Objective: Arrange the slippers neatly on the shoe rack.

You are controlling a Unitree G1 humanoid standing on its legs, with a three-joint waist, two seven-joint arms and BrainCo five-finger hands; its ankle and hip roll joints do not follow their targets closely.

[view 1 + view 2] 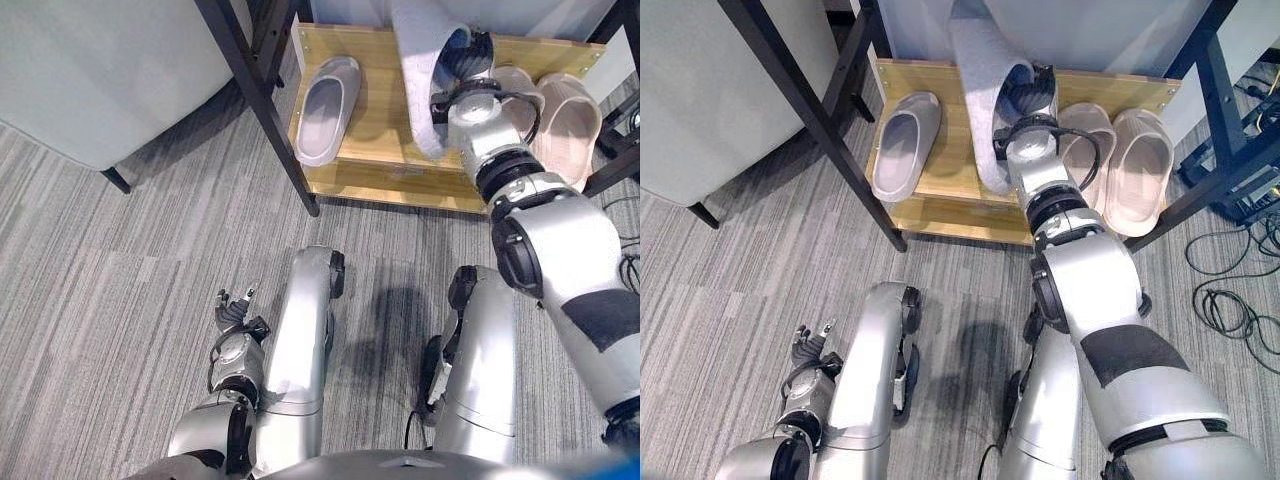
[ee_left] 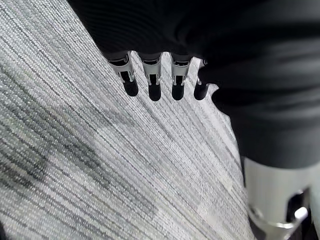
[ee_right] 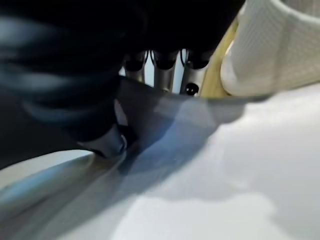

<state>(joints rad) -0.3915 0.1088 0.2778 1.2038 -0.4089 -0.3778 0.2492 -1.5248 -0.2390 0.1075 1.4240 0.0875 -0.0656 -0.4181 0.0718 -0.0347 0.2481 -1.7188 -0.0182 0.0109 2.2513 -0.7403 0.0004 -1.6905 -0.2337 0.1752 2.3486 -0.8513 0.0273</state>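
A grey slipper [image 1: 328, 108] lies flat at the left of the wooden shelf [image 1: 380, 172] of the shoe rack. My right hand [image 1: 467, 72] is shut on a second grey slipper [image 1: 418, 60] and holds it tilted on edge over the middle of the shelf, heel end low. In the right wrist view my fingers [image 3: 165, 70] reach into this slipper [image 3: 210, 190], with a beige slipper [image 3: 270, 45] close beside it. A beige pair [image 1: 565, 125] sits side by side at the shelf's right end. My left hand [image 1: 236, 314] hangs open low over the carpet, its fingers [image 2: 150, 82] relaxed.
The rack's black slanted post [image 1: 255, 95] crosses in front of the shelf's left corner, and another black post [image 1: 620, 165] stands at the right. A pale piece of furniture [image 1: 100, 70] on a dark leg stands to the left. Grey striped carpet [image 1: 120, 270] covers the floor.
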